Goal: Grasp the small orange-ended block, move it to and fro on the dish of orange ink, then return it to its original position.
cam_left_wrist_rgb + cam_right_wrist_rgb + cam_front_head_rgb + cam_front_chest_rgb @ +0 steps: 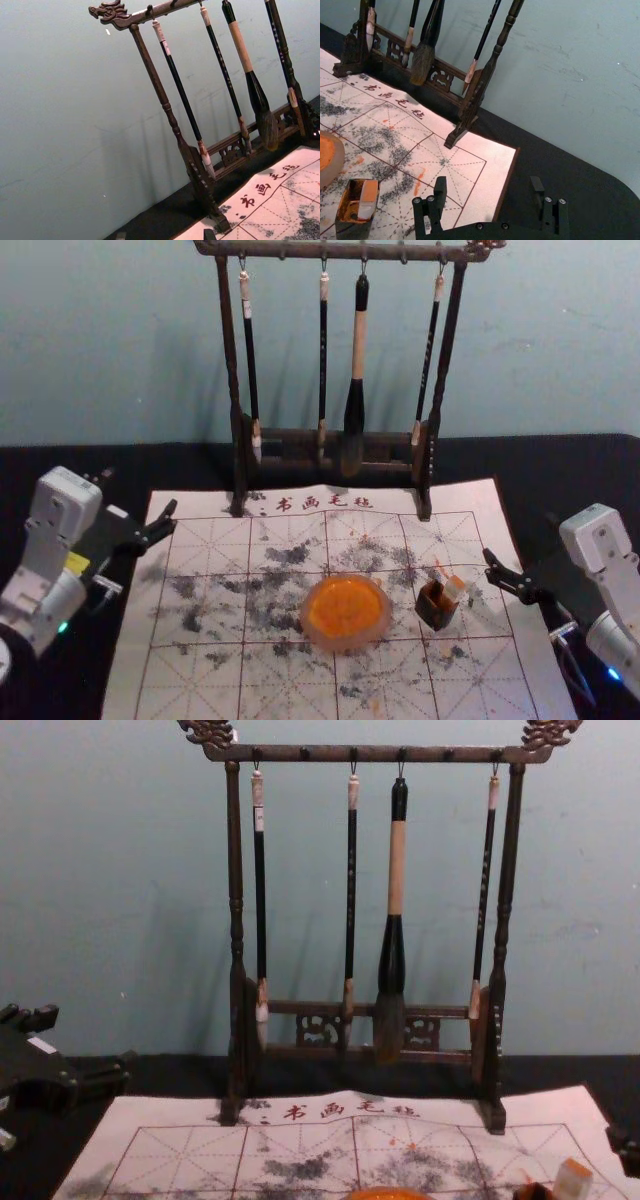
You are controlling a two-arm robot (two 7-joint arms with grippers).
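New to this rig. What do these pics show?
A two-armed robot. Head view looks down, chest view looks forward from lower, and each wrist view comes from that arm's wrist. On a gridded, stained sheet sit a dish of orange ink and, right of it, a small open box holding the orange-ended block. Behind, four brushes hang from a rack. The left gripper, left of the dish, and right gripper, right of the box, are open and empty.

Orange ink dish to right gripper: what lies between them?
The small dark box, with the orange-ended block leaning in it, stands between the dish and right gripper; the head view shows this.
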